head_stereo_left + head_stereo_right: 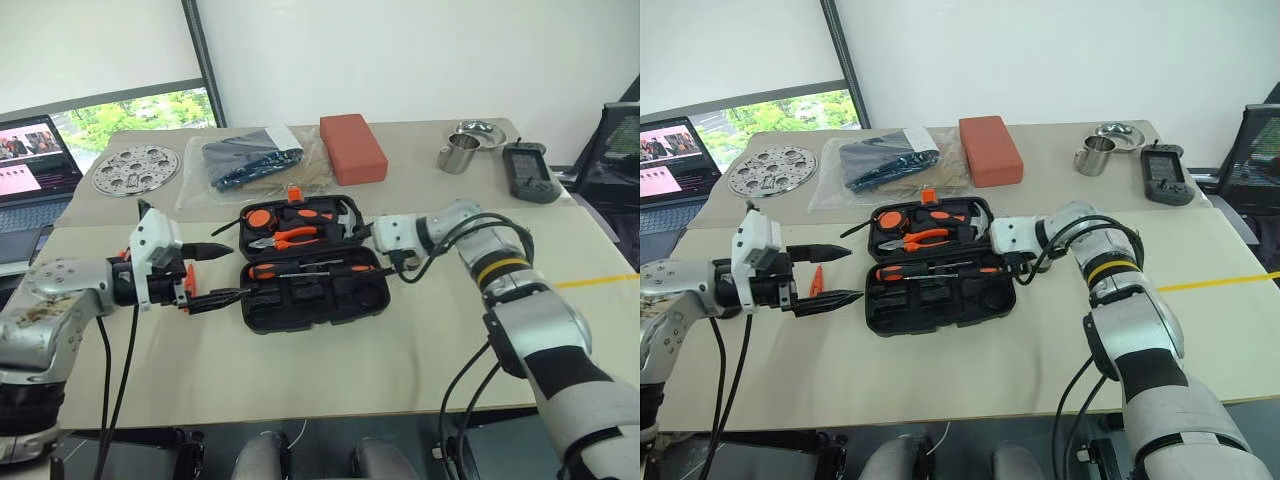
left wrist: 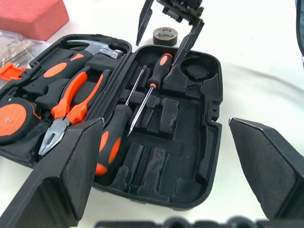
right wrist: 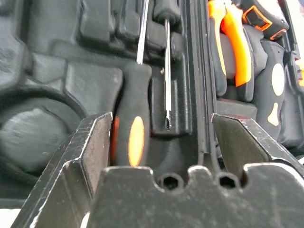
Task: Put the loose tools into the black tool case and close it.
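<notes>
In the middle of the table [image 1: 330,380] the case [image 1: 312,262] lies open flat, far half already holding pliers [image 1: 283,238], a hammer and a tape measure, near half with two screwdrivers [image 1: 305,268] lying in it. The right gripper [image 2: 168,26] hangs over the right end of the near half, jaws spread and clamped on nothing, with an orange-and-black handle [image 3: 129,137] sitting right between its fingers in the right wrist view. Left gripper [image 1: 212,274] hovers just left of the case, fingers wide apart, empty too. There's something small and orange on the table right by that left gripper [image 1: 816,280], looks like one loose tool that isn't in yet, though I can't make out which. A small roll of tape [image 2: 166,35] also sits on the table just past the case. My read: a screwdriver has just gone into its slot, so the thing to do well now is lift the right gripper straight up and clear without snagging the handle or nudging the thin shaft [image 3: 167,71] beside it out of its groove. I'd check both handles sit flush in the moulding, otherwise the lid won't shut. Then grab the orange bit with the left, since it's right there, and only fold the case closed after that.
</notes>
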You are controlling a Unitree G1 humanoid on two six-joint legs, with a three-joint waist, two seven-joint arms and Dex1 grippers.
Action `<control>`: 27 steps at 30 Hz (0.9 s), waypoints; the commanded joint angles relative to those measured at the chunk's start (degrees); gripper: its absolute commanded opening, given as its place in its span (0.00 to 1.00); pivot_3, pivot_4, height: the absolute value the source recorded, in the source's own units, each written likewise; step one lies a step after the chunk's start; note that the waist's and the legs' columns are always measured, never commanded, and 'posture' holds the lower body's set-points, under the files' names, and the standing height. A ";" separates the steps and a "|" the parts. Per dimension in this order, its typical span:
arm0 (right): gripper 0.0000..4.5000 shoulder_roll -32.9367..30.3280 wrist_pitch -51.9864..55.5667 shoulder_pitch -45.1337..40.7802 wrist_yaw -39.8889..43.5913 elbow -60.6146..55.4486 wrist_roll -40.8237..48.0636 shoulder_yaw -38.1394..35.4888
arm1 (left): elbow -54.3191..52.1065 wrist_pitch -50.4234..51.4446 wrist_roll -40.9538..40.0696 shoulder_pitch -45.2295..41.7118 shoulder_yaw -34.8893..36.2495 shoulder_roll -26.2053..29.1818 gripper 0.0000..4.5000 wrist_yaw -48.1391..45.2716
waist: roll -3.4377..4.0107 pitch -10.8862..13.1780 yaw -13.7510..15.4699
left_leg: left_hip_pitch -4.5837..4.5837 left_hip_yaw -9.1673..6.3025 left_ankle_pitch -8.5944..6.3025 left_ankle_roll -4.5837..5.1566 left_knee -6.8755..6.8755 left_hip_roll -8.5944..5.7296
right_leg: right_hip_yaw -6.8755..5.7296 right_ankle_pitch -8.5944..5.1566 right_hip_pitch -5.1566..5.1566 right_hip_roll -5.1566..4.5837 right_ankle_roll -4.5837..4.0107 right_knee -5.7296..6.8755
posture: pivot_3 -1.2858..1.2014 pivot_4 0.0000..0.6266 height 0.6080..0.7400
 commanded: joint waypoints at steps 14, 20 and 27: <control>0.01 10.83 26.94 15.19 -16.08 -21.74 14.49 -12.41 | 1.48 -2.77 0.26 -2.79 -1.61 -0.68 1.00 0.02 | 0.04 0.03 -0.11 | -0.06 0.01 0.02 -0.06 -0.02 0.04 | 0.04 0.00 -0.06 0.03 0.00 0.00 | 0.52 0.24 1.00; 0.01 11.28 30.03 18.89 -14.67 -27.62 15.04 -10.53 | 2.01 -3.01 0.43 -3.18 -1.80 -0.47 1.00 -0.27 | 0.04 0.03 0.03 | -0.05 0.00 0.01 -0.05 -0.03 0.03 | 0.01 0.00 -0.06 0.03 0.00 0.01 | 0.52 0.24 1.00; 0.01 10.32 31.24 22.04 -12.43 -30.63 13.21 -6.39 | 2.18 -3.10 0.82 -3.03 -1.73 -0.50 1.00 -0.34 | 0.04 0.03 -0.11 | -0.05 0.00 0.01 -0.04 -0.04 0.05 | 0.02 0.00 -0.07 0.06 0.00 0.00 | 0.52 0.24 1.00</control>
